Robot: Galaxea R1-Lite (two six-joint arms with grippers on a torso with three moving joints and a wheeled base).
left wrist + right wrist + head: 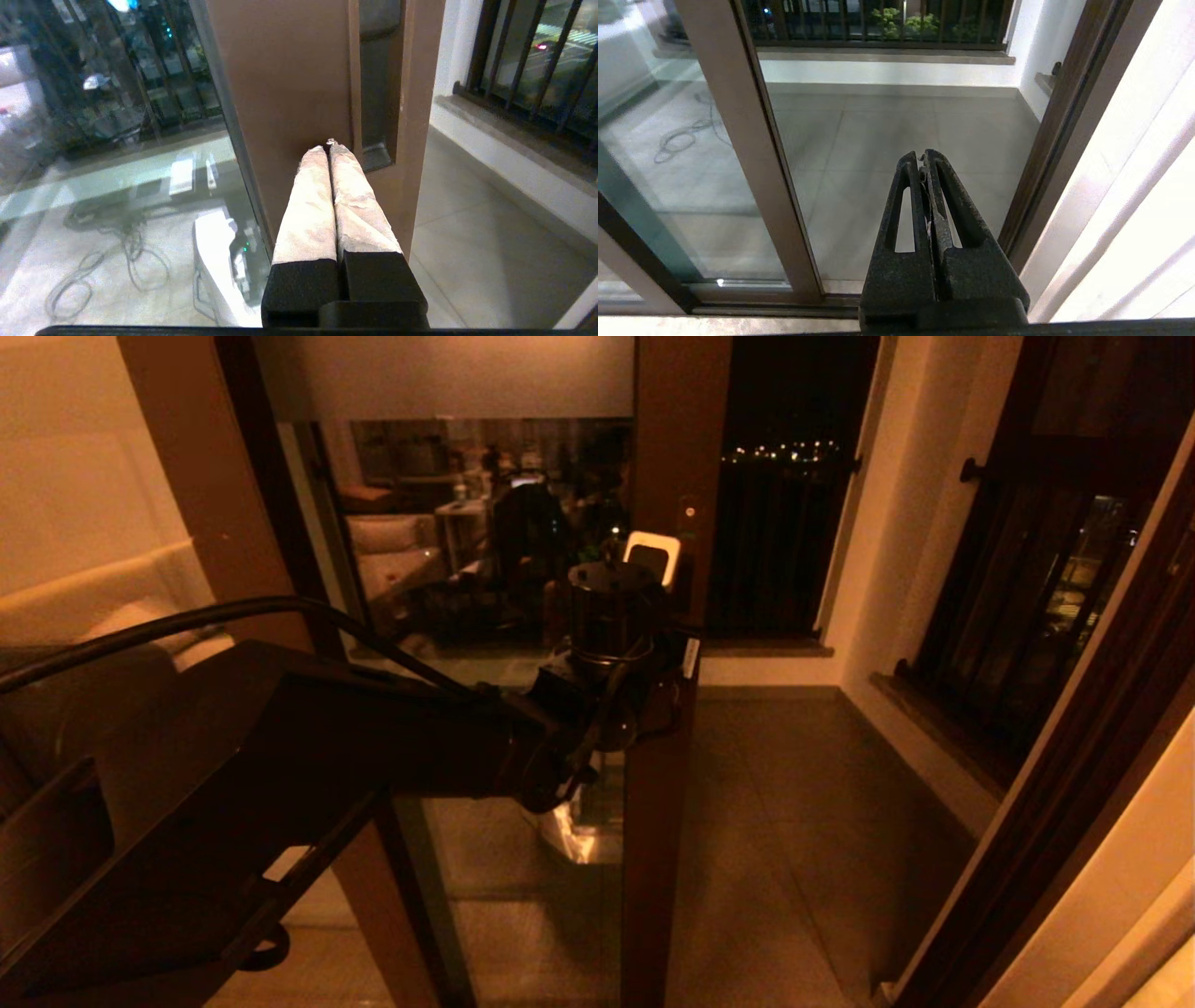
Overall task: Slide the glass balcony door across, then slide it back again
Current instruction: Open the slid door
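A: Start on your left. What do you see?

B: A brown fixed frame (201,495) leans across the left of the head view, with a pale sofa (103,607) beyond it. Your left arm (280,756) reaches in from the lower left toward the middle.

A: And the door?

B: The door (485,560) stands just right of that frame. Its long axis runs floor to ceiling, upright. The glass faces you flat, with a frosted band (448,378) along the top and reflections of a room below it. Its brown stile (667,756) forms the right edge, and that edge points to the open gap on your right.

A: Where is your left hand?

B: The left hand (330,145) is at the stile, about mid-height. Its two padded fingers (308,205) are pressed together with nothing between them. The tips sit at the stile's face, just beside the lower end of the dark handle slot (376,93). Whether they touch the stile I cannot tell.

A: Further right?

B: The opening shows the tiled balcony floor (803,821), dark railing (775,551) at the back and a barred window (1027,607) on the right wall.

A: Your right hand?

B: The right hand (923,156) hangs low before the opening, fingers closed on nothing, well apart from the door.
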